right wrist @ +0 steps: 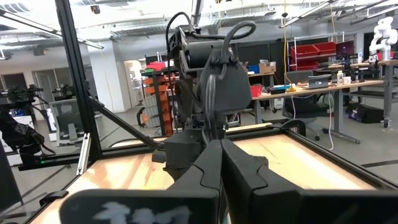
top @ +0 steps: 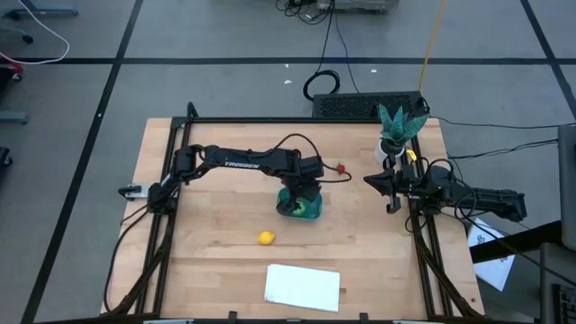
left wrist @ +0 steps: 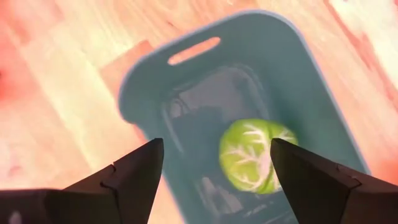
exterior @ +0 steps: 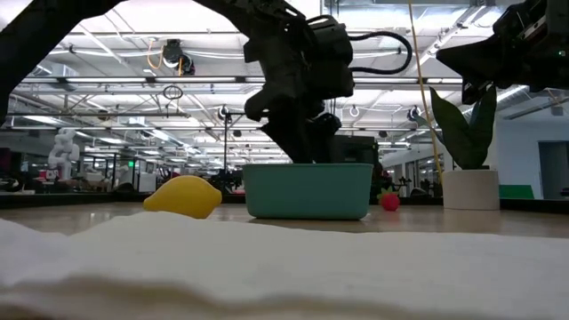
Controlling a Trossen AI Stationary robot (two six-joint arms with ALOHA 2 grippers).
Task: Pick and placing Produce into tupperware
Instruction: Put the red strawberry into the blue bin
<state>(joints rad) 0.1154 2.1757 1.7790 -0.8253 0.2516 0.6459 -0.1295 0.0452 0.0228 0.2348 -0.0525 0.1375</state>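
The teal tupperware (top: pixel 300 207) stands on the wooden table near its middle. A light-green ball (left wrist: pixel 250 156) lies on the tub's floor. My left gripper (left wrist: pixel 214 174) hangs open above the tub, fingers pointing down, touching nothing. A yellow lemon piece (top: pixel 265 238) rests on the table nearer the front edge, left of the tupperware (exterior: pixel 308 190) in the low view. A small red strawberry piece (top: pixel 341 167) sits on the table behind the tub. My right gripper (top: pixel 371 179) waits shut at the table's right side.
A white sheet (top: pixel 302 286) lies near the table's front edge. A potted plant with teal leaves (top: pixel 396 135) stands at the far right corner. A black frame (top: pixel 297 120) runs along the table's edges. Bare wood lies left of the tub.
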